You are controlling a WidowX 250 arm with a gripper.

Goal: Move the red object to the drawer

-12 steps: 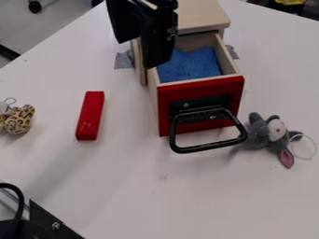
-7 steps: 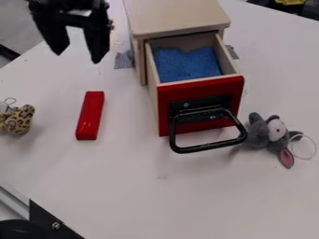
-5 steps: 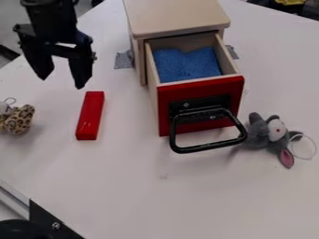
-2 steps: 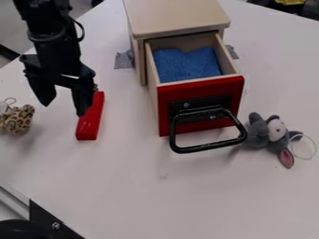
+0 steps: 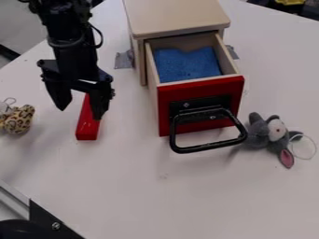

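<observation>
White table (image 5: 156, 196), your spread fingers (image 5: 98, 105) by the red object (image 5: 88, 125).
It shows partly behind the right-hand finger, long axis running near to far; you'd likely shift right to straddle it. The open drawer (image 5: 177, 91) stands to its right.

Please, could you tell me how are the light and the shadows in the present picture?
Camera view: soft, faint shadows on the white table, one beside the grey plush toy; no hard glare on the red block.
Camera view: the black hand is so dark that little surface detail shows, while the cabinet's pale top looks evenly lit.
</observation>
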